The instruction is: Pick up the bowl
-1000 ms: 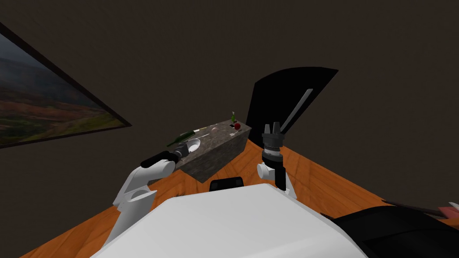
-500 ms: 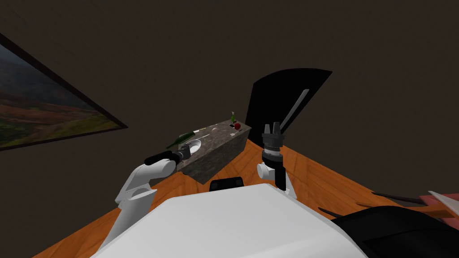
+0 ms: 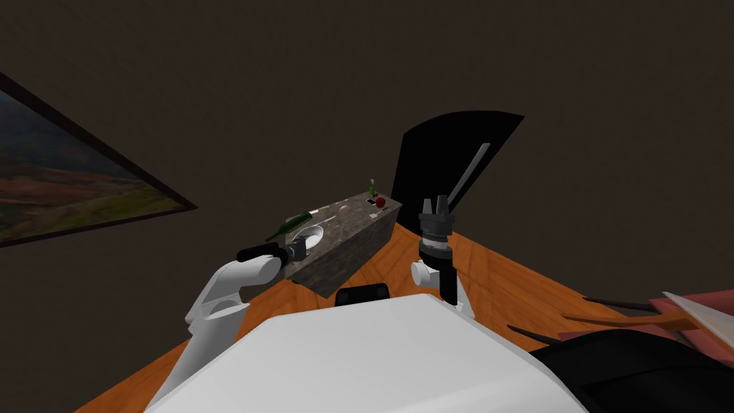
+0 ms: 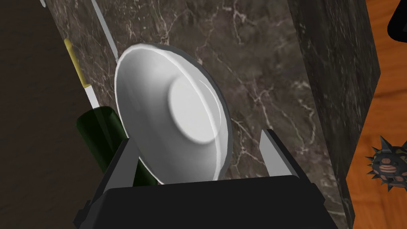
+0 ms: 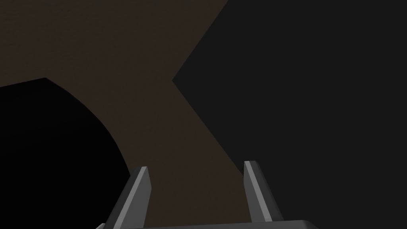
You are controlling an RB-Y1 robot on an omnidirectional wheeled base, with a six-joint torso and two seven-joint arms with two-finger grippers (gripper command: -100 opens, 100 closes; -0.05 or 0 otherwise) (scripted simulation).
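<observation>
Head view. The desk [image 3: 349,247] is a dark veined block on the wooden floor [image 3: 502,276]. The bowl [image 3: 311,234], white, sits on the desk top at its near end. The left claw [image 3: 300,245] is at that same near end of the desk, right against the bowl. A green bottle [image 3: 288,224] lies along the desk's left edge, just beside the bowl. At the desk's far end we note a small red object [image 3: 380,203] and a small upright green bottle [image 3: 373,188]. The right claw [image 3: 436,206] is raised off the desk's right side, well apart from the bowl. A black area [image 3: 437,154] lies beyond the desk's far end.

Left wrist view. The left claw [image 4: 198,136] is spread, and the bowl [image 4: 175,115] lies between its fingers [image 4: 274,153], close to the claw's body. The far finger stands clear of the rim; we cannot tell whether the other one touches it. The green bottle [image 4: 99,135] lies on the desk [image 4: 258,71], touching or nearly touching the bowl. A yellow-handled utensil [image 4: 77,67] lies further along the desk. A dark spiky ball [image 4: 387,169] lies on the floor beside the desk.

Right wrist view. The right claw [image 5: 194,171] is spread, with nothing between its fingers.
</observation>
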